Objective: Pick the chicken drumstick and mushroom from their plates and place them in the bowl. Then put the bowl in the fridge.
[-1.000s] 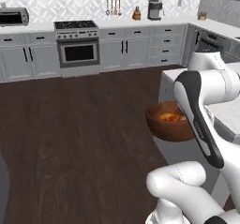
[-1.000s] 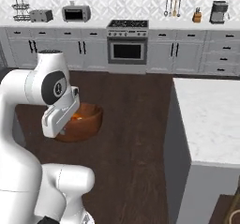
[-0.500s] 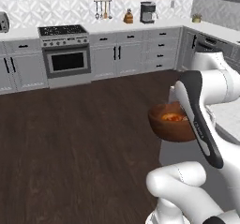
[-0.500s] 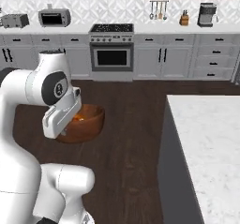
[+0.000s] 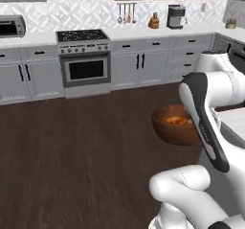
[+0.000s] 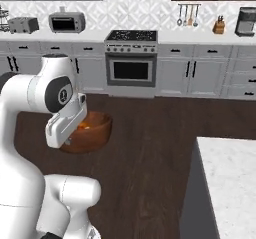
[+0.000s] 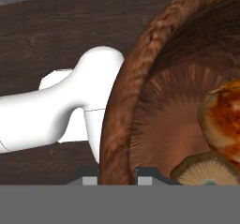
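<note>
My gripper (image 7: 117,180) is shut on the rim of the reddish-brown bowl (image 7: 126,92), which passes between the two fingertips. In the bowl lie the golden-orange chicken drumstick (image 7: 225,115) and the tan mushroom (image 7: 206,171), gills showing. From the base cameras the bowl (image 5: 174,126) (image 6: 92,130) hangs above the dark wood floor, held up by the arm, with orange food visible inside. The arm covers the gripper in the left base view. The plates and the fridge are out of view.
Grey cabinets with a stove (image 5: 81,55) line the far wall across an open wood floor (image 5: 72,151). A white-topped island counter (image 6: 230,183) stands close at the right. A toaster oven (image 6: 67,22) and a coffee machine (image 5: 176,16) sit on the back counter.
The whole picture has shifted because the base has driven: the stove wall looks nearer and sits differently in frame. The bowl stays held in the same grip beside the arm.
</note>
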